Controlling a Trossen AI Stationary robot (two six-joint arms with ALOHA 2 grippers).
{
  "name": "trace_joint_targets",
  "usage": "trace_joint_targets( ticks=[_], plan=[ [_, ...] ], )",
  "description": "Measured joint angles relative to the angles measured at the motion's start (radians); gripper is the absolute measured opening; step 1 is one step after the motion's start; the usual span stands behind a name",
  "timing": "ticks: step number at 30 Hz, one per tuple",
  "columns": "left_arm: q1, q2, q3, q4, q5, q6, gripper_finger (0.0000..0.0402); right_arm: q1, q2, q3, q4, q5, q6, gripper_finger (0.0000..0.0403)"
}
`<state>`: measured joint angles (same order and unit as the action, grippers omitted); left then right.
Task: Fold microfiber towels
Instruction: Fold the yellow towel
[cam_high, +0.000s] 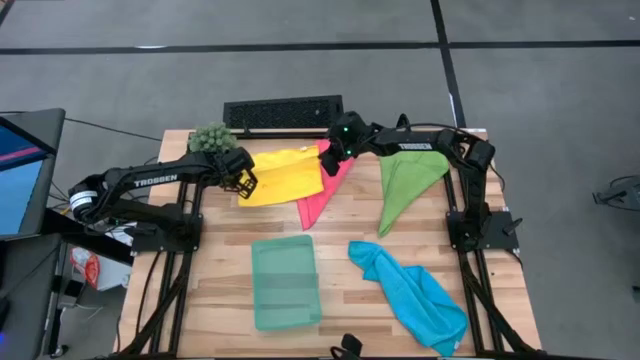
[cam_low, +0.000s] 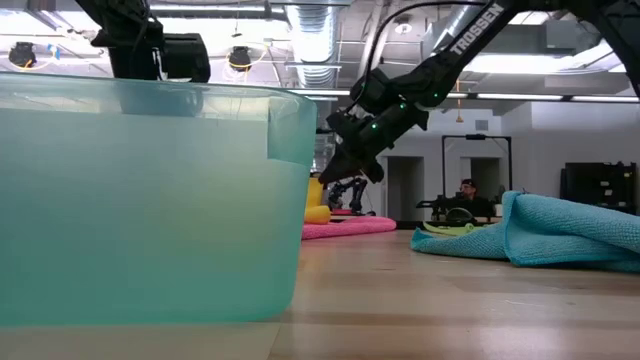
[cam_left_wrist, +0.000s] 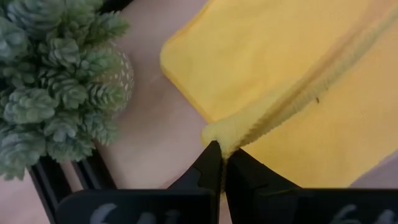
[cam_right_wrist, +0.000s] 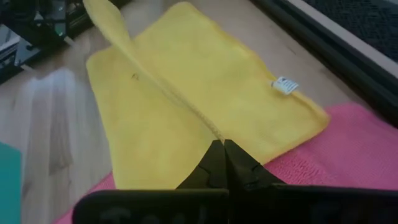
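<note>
My left gripper (cam_left_wrist: 222, 154) and right gripper (cam_right_wrist: 224, 146) each clamped on yellow towel (cam_high: 283, 176) edge, opposite ends; pinched ridge runs between us, towel at table's far side.

I see a pale teal translucent tray (cam_high: 286, 283) on the wooden table (cam_high: 220, 260) near the front edge. A spiky green plant ball (cam_high: 211, 137) sits at the back, beside a black mesh panel.
</note>
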<state>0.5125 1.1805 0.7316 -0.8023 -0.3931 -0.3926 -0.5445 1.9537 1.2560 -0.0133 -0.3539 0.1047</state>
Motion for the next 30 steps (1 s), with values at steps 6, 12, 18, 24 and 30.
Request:
trace_joint_targets(
  ticks=[6,12,18,24,30],
  plan=[
    [0.007,0.0,0.0,0.053,-0.032,0.036,0.0,-0.016,-0.002,0.0,-0.001,0.019,0.0,0.0001],
    [0.029,0.003,0.0,0.075,-0.037,0.051,0.0,-0.012,-0.002,0.0,-0.001,0.021,-0.006,0.0005],
    [0.038,0.084,0.0,0.116,-0.034,0.076,0.0009,-0.013,-0.002,0.0,-0.001,0.023,-0.008,0.0005],
    [0.037,0.17,0.0,0.152,-0.033,0.081,0.0013,-0.012,-0.002,0.0,-0.001,0.041,-0.008,0.0014],
    [0.038,0.171,0.0,0.115,-0.075,0.065,0.0006,-0.012,-0.002,0.0,0.003,0.042,-0.011,0.0016]
  ],
)
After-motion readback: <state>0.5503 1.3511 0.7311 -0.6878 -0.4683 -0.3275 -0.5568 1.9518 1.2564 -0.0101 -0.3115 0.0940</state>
